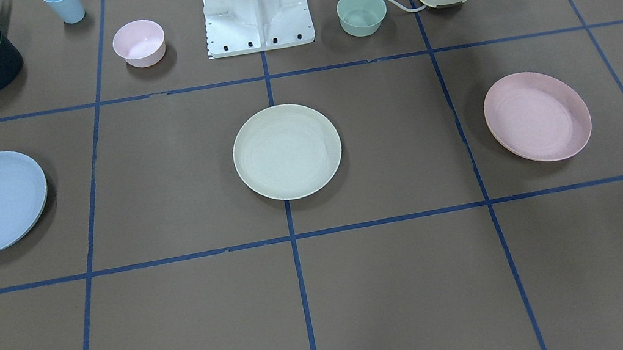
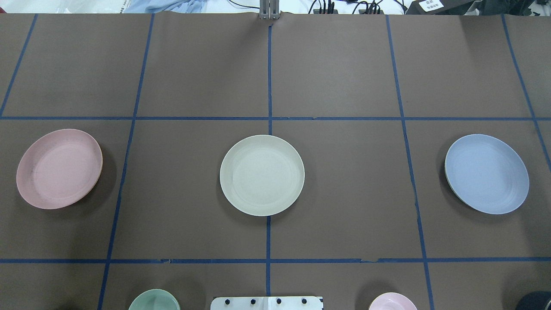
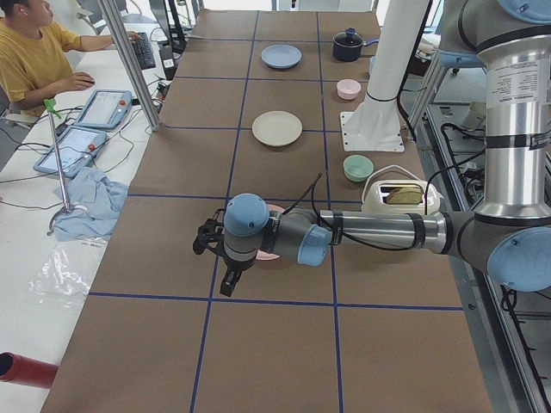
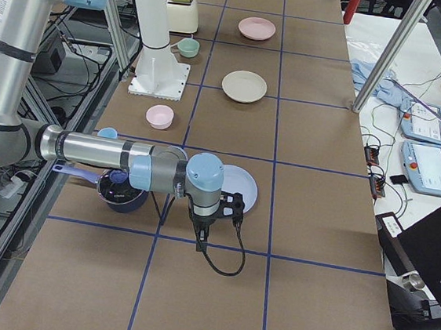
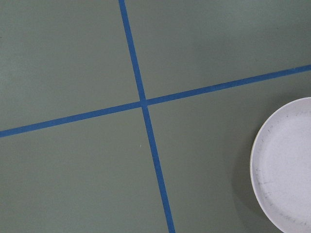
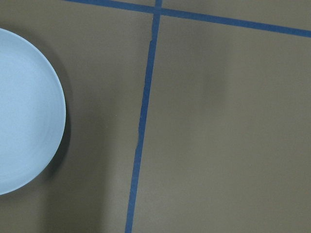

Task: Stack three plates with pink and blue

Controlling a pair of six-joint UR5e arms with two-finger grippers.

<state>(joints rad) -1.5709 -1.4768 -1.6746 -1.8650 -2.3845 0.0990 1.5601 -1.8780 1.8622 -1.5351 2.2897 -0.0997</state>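
On my blue-taped brown table (image 2: pixel 344 77), pink plate (image 2: pixel 59 168) and blue plate (image 2: pixel 486 173) flank the cream plate (image 2: pixel 261 175), well apart. Left gripper (image 3: pixel 207 237) and right gripper (image 4: pixel 234 207) hold nothing; how far open they are, I cannot tell.

Wide gaps between plates (image 2: pixel 261 175); bowls (image 1: pixel 139 43) seemingly well back.

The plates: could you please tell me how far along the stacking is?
Done: nothing; the pink plate, cream plate and blue plate lie apart in a row. In hand: no plate is held; the left arm hangs by the pink one, the right arm by the blue. Left: both lifts and the whole stack.
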